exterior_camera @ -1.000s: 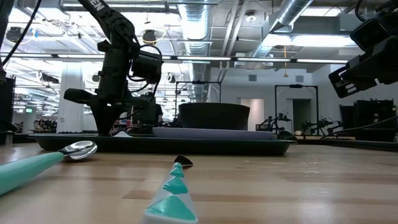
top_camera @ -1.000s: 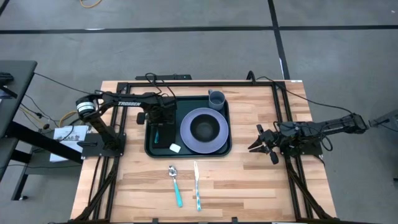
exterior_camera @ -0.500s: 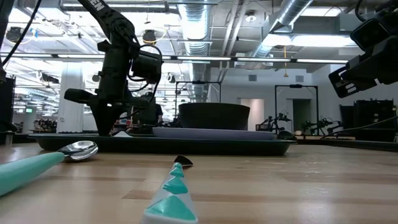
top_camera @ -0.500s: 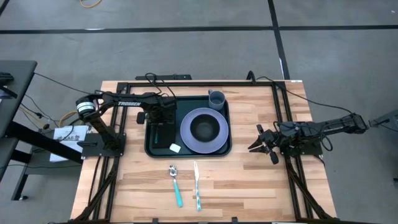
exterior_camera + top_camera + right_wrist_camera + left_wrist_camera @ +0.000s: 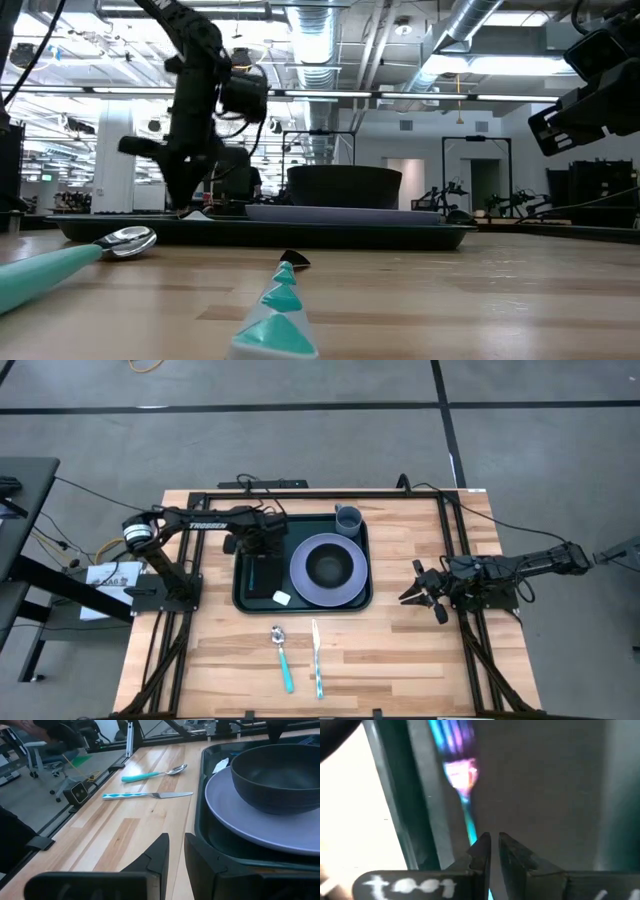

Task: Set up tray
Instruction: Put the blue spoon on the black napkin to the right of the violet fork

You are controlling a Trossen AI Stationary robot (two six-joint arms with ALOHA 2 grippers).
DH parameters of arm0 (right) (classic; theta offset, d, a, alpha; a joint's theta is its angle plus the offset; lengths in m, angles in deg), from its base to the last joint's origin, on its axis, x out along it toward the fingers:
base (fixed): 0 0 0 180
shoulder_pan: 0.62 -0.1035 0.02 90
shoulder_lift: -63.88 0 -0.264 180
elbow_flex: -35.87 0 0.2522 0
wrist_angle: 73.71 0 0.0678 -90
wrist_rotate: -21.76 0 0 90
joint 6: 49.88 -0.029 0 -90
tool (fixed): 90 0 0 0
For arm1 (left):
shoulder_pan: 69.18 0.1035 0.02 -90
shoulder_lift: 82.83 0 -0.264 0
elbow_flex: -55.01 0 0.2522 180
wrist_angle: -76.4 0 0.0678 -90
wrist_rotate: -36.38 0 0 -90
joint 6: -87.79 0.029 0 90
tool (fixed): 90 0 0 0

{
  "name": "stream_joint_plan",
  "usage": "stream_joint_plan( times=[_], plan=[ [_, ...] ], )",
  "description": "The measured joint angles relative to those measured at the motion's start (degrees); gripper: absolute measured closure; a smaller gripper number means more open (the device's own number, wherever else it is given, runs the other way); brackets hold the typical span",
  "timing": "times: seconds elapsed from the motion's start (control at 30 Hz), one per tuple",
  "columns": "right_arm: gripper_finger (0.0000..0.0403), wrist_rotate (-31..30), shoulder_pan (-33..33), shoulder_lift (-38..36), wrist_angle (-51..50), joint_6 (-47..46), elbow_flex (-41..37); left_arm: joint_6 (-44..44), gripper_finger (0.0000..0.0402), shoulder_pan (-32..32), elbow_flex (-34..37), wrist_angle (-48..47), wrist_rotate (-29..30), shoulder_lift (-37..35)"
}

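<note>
The dark green tray [image 5: 240,600] lies mid-table. On it stand a purple plate [image 5: 300,585] with a dark bowl [image 5: 328,566] and a grey cup [image 5: 348,518]. A black napkin [image 5: 262,580] lies on its left part. My left gripper [image 5: 262,550] hangs over the napkin, fingers nearly together [image 5: 494,840]. Below them a teal-handled fork [image 5: 462,780] lies on the napkin [image 5: 545,795], by the tray's rim. My right gripper [image 5: 405,598] waits right of the tray, slightly open and empty [image 5: 176,840].
A teal-handled spoon [image 5: 283,655] and a patterned knife [image 5: 316,670] lie on the wood between the tray and the table's near edge. A small white piece [image 5: 281,598] lies in the tray's near part. Black frame rails run along the table's edges.
My left gripper has moved only slightly over the napkin, mostly in the last half second. The plate, bowl, cup, spoon and knife have stayed in place.
</note>
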Motion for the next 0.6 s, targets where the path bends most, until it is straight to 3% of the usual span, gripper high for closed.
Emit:
stream_joint_plan(
  times=[0.27, 0.43, 0.6],
  plan=[
    [0.0349, 0.00, 0.00, 0.02, 0.03, -1.92, 0.00, 4.36, 0.0376, -9.71, -14.08, -8.60, 4.90, -2.87],
    [0.0349, 0.02, 0.00, 0.01, 0.29, -1.93, 0.00, -0.24, 0.0376, -20.90, -22.24, -11.85, 11.42, -7.25],
    [0.0349, 0.02, 0.00, 0.02, 0.02, -1.95, 0.00, -5.65, 0.0376, -31.77, -24.01, -9.01, 13.73, -9.46]
  ],
)
